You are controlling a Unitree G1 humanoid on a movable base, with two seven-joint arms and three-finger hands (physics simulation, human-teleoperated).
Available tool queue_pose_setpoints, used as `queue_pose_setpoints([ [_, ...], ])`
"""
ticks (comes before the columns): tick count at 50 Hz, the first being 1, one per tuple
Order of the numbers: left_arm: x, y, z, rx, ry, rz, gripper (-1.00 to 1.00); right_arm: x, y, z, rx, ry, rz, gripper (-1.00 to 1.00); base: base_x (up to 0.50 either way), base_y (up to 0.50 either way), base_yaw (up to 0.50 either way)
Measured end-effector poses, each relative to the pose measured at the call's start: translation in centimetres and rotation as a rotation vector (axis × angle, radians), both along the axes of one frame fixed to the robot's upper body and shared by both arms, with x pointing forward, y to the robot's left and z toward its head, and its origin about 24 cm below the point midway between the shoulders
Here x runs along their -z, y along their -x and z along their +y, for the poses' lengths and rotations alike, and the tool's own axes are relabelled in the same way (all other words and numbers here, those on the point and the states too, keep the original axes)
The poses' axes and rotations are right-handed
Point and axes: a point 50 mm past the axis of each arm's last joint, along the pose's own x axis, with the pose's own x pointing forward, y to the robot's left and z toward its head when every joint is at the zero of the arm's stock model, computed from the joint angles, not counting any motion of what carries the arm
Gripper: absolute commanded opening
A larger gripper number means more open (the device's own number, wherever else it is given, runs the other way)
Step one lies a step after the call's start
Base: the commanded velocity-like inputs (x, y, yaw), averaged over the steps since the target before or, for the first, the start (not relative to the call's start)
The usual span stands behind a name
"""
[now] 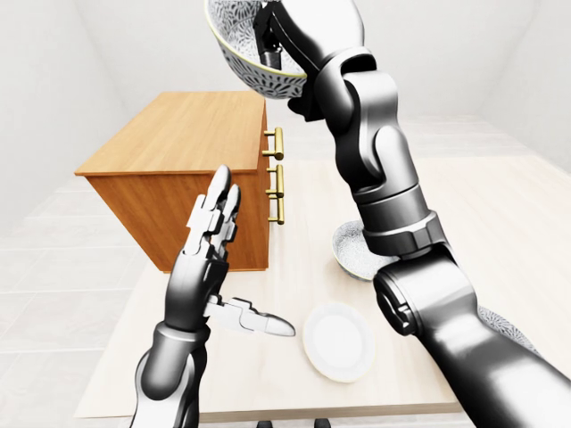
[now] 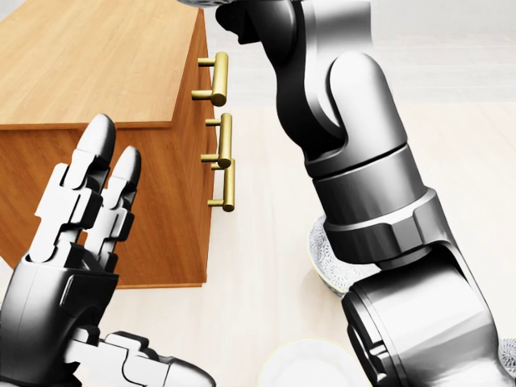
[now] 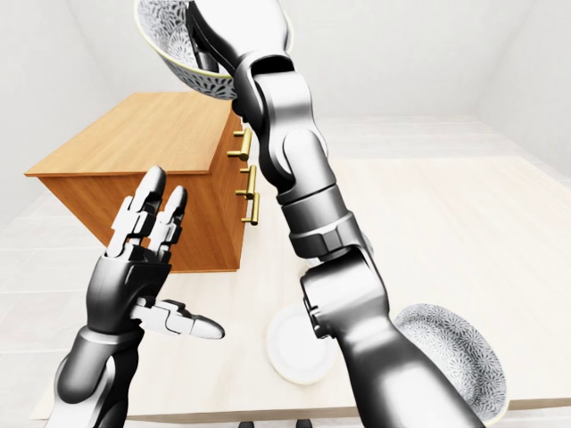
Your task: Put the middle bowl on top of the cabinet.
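Room: plain white walls [image 1: 134, 45] and a pale grey tiled floor [image 1: 53, 267]. A light wooden table [image 1: 500, 205] fills the middle of the left-eye view and carries everything else. On its left part stands the wooden cabinet [image 1: 178, 143], its flat top bare, with 3 brass handles [image 1: 278, 143] on the side facing right. The right arm [image 1: 375, 169] rises steeply from the lower right; the right hand [image 1: 272, 36] pinches the rim of the patterned bowl [image 1: 236, 58], tilted and held high in the air above the cabinet's right edge, not touching it. The left hand [image 1: 210, 259] hovers beside the cabinet, fingers straight together, thumb out, holding nothing. A 2nd bowl [image 1: 350, 254] sits behind the right forearm, a 3rd bowl [image 3: 446, 343] at the table's near right edge, and a white plate [image 1: 339, 341] to the left of that forearm.
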Motion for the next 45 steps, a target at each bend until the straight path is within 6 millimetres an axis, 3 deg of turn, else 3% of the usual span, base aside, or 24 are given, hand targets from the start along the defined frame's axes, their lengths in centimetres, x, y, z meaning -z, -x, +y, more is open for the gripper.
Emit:
queue_pose_setpoints([
  [26, -0.1, 0.2, -0.2, 0.008, -0.005, -0.003, 1.0, 1.0, -2.0, 3.4, -0.092, -0.047, 0.037, -1.0, 0.0, 0.0, 0.0],
  [45, 0.1, 0.1, -0.3, 0.01, -0.011, 0.006, 1.0, 0.9, -1.8, 6.6, -0.214, -0.018, 0.046, -1.0, 0.0, 0.0, 0.0],
])
